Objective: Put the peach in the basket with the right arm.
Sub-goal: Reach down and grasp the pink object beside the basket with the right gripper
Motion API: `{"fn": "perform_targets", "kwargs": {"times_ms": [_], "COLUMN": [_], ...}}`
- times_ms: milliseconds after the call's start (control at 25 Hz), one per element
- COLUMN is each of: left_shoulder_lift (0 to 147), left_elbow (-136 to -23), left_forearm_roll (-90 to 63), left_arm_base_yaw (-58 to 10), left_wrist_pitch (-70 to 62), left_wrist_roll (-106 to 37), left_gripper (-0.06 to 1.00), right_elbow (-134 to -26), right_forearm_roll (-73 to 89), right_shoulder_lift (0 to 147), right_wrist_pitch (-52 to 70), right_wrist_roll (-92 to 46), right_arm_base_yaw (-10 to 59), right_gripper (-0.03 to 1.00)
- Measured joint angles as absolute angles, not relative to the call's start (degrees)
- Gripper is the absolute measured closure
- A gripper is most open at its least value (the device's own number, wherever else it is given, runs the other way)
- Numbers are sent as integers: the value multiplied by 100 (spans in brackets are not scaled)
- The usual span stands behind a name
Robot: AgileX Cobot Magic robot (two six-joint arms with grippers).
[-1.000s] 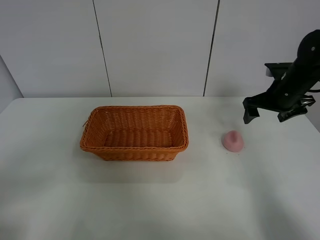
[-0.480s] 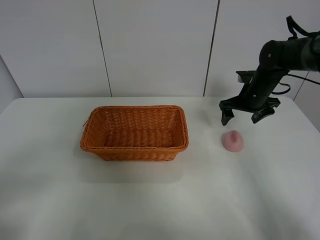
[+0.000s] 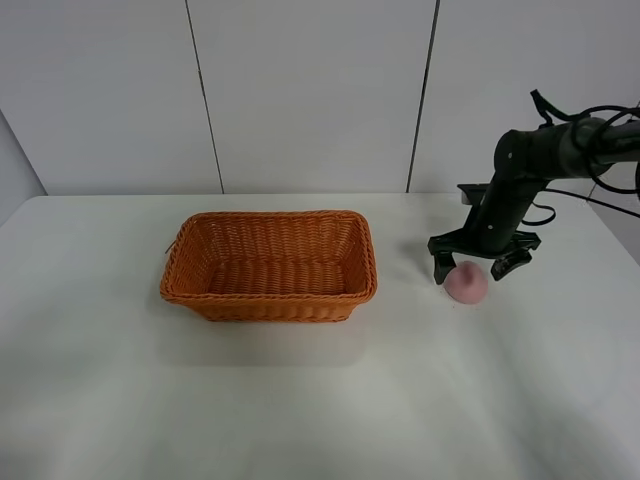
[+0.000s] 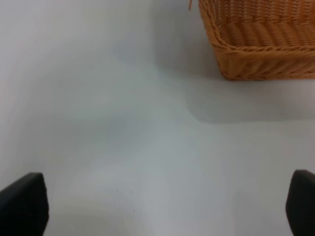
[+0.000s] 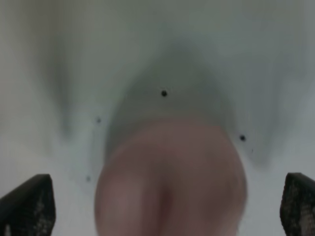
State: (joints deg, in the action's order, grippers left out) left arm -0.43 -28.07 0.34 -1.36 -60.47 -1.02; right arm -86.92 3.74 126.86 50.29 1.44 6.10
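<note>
The pink peach [image 3: 466,283] rests on the white table right of the orange-brown wicker basket [image 3: 269,264]. My right gripper [image 3: 469,264] hangs open directly over the peach, one finger on each side of it, not closed on it. In the right wrist view the peach [image 5: 171,179] fills the lower middle, blurred, between the two black fingertips [image 5: 27,206] at the frame corners. The left wrist view shows my left gripper [image 4: 162,206] open over bare table, with a corner of the basket [image 4: 261,39] beyond it. The left arm does not show in the exterior view.
The white table [image 3: 300,400] stretches wide around the basket. A panelled white wall stands behind it. Small dark specks [image 5: 164,93] dot the table surface near the peach. The right arm's cables [image 3: 590,115] loop at the far right.
The right arm has swung left and down from the far right, bringing its open gripper from beside the table edge to just over the peach. Peach and basket have not moved.
</note>
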Motion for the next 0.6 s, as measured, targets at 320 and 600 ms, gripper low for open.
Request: {"fn": "perform_targets", "kwargs": {"times_ms": [320,600], "left_shoulder_lift": [-43,-43], "left_elbow": [-2807,-2807], "left_forearm_roll": [34,39], "left_arm_base_yaw": [-136,-136], "left_wrist_pitch": [-6047,-6047], "left_wrist_roll": [-102,-102], "left_gripper": [-5,-5], "right_elbow": [-8700,-8917], "right_forearm_roll": [338,364], "right_shoulder_lift": [12813,12685], "right_wrist_pitch": [4968,5326], "right_wrist_roll": [144,151], "right_arm_base_yaw": [610,600], "right_gripper": [60,96]}}
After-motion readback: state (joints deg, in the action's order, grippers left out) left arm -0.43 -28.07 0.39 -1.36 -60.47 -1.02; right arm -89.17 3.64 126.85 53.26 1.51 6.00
